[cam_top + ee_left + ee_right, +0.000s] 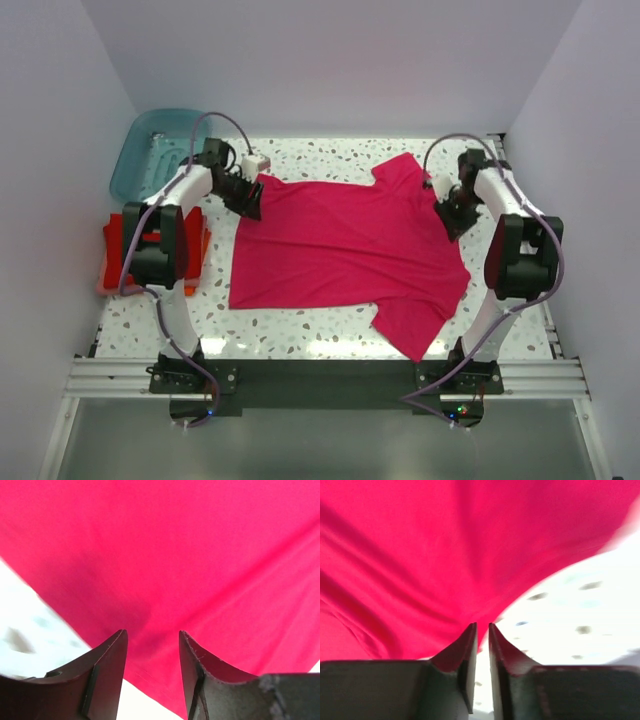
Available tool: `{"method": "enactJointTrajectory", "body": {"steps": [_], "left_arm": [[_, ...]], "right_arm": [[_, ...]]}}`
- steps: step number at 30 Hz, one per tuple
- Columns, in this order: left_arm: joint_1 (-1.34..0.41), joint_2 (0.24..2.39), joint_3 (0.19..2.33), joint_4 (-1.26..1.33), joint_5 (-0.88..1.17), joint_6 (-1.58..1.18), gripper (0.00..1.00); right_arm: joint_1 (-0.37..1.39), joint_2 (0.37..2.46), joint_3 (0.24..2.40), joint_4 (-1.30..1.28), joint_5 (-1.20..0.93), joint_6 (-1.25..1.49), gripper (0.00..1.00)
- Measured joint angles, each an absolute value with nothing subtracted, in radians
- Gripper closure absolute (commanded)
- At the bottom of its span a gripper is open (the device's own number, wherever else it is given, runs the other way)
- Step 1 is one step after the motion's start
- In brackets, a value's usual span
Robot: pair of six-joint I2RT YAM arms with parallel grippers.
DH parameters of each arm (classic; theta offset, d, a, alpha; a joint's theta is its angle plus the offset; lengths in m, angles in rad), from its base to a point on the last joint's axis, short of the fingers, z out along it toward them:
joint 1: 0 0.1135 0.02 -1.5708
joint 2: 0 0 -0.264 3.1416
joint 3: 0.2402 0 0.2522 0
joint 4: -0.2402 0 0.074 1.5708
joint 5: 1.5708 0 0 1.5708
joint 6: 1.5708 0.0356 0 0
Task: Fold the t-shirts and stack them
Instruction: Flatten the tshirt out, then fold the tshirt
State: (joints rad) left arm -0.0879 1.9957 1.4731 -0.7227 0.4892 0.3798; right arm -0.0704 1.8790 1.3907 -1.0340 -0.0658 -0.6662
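A speckled white stone-look table (300, 335) carries the work. A magenta-pink short-sleeved cotton t-shirt (345, 245) lies spread open and nearly flat across its middle, both sleeves out and no fold made in it yet.

Beyond the pink shirt's far left corner sits a translucent teal plastic tub (150, 150). Just left of the shirt, partly under the left arm, rests a low stack of red and orange folded cloth rectangles (113, 245), which look like shirts already folded and stacked. By that reading the pink one is the only shirt in view left to do. It needs all its folds and then a move onto the pile to its left.

The black two-finger left gripper (250, 205) is low at the shirt's far left corner. In the left wrist view its jaws stand moderately apart with pink cloth just past the tips and nothing clamped between them.

The matching right gripper (450, 215) sits at the shirt's right edge, beside the far sleeve. Its jaws are drawn to a thin slit at the cloth's border, and the blurred right wrist view does not show whether they pinch the hem.
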Motion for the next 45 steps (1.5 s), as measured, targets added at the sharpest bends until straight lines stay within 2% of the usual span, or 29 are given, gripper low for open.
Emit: {"method": "enactJointTrajectory", "body": {"steps": [4,9,16,19,30,38,45], "left_arm": [[-0.088,2.017,1.668,-0.694,0.528,0.375,0.45],[-0.086,2.137,1.929,-0.616,0.539,0.344,0.41],[-0.081,2.296,2.019,-0.529,0.522,0.290,0.24],[-0.078,2.328,2.019,-0.493,0.510,0.271,0.23],[-0.065,2.408,2.070,-0.401,0.509,0.223,0.24],[-0.065,2.489,2.125,-0.411,0.512,0.216,0.30],[-0.065,2.493,2.127,-0.437,0.507,0.237,0.39]], "right_arm": [[-0.070,1.914,1.705,-1.009,-0.144,-0.606,0.69],[-0.071,2.030,1.964,-0.927,-0.176,-0.501,0.55],[-0.075,2.286,2.118,-0.836,-0.199,-0.350,0.46],[-0.077,2.359,2.128,-0.805,-0.220,-0.299,0.43],[-0.093,2.492,2.220,-0.701,-0.318,-0.179,0.43],[-0.094,2.516,2.267,-0.695,-0.390,-0.163,0.41],[-0.095,2.516,2.267,-0.696,-0.412,-0.146,0.46]]}}
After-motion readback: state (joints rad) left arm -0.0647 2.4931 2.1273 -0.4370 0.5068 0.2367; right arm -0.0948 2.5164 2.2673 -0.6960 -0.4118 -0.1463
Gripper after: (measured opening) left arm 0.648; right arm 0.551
